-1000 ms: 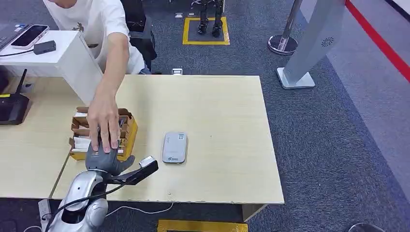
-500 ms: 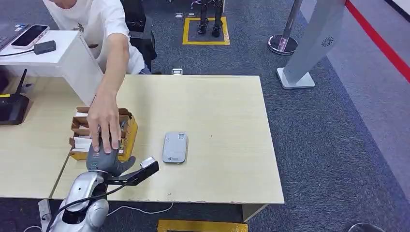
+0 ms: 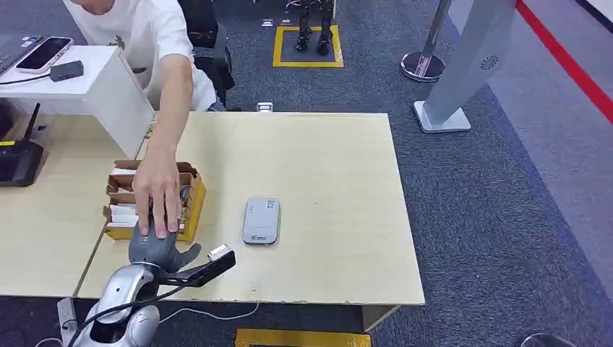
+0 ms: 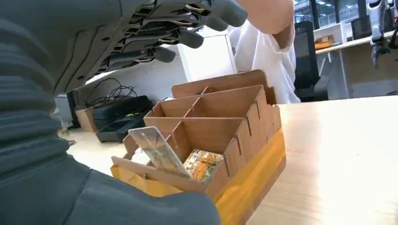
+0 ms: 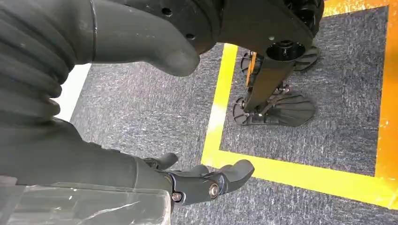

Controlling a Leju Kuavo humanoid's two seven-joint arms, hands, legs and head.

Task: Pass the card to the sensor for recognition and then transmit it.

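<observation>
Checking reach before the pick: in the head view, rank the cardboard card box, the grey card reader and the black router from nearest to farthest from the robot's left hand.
1. Cardboard card box, just beyond the left hand.
2. Grey card reader, to the hand's right, mid-table.
3. Black router, far left on the neighbouring desk.

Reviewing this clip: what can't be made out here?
- Head view: the person's hand covers the robot's left hand fingers and much of the brown cardboard divider box.
- Left wrist view: the clear card is blurred; print unreadable.
- Small grey sensor: label too small.
</observation>
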